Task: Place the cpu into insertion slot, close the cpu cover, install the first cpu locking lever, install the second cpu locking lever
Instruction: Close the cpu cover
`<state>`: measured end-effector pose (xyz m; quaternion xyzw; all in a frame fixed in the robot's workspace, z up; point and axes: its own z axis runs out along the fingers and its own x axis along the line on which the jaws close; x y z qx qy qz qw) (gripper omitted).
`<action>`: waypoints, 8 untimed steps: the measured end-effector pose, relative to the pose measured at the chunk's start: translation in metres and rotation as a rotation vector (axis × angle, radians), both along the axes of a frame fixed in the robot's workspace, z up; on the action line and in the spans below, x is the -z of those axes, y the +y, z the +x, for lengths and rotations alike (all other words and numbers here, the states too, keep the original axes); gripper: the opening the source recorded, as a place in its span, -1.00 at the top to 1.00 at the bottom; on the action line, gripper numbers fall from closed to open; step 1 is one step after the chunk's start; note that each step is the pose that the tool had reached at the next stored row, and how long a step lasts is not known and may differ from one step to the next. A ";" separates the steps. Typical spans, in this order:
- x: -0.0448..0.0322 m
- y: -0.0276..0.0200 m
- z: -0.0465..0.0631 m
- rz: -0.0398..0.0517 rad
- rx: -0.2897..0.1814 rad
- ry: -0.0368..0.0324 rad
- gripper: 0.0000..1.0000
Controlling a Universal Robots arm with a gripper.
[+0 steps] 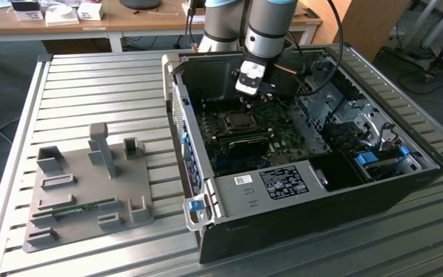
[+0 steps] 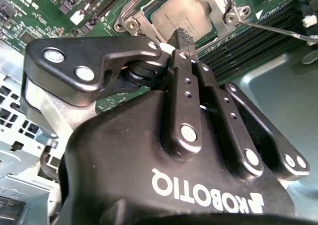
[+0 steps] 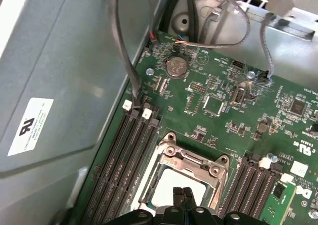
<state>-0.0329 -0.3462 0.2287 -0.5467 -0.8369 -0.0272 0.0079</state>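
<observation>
Gripper (image 2: 183, 36) clenched, empty, tips over cpu (image 2: 191, 11) under lowered cpu cover (image 3: 196, 159); white label (image 3: 30, 125) on case wall (image 3: 64, 56).

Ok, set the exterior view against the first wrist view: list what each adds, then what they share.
Exterior view: the whole computer case on a ribbed table, a grey parts tray and the arm. First wrist view: a coin battery, a white label on the case wall and thin cables. Both: the green motherboard, the cpu framed by its cover, and the shut fingers near it.
</observation>
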 end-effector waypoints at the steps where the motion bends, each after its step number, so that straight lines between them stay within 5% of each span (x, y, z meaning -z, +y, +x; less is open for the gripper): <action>1: 0.0000 0.0000 0.000 0.0000 -0.012 0.0000 0.79; 8: 0.0002 0.0000 0.000 0.0000 -0.089 0.0000 0.79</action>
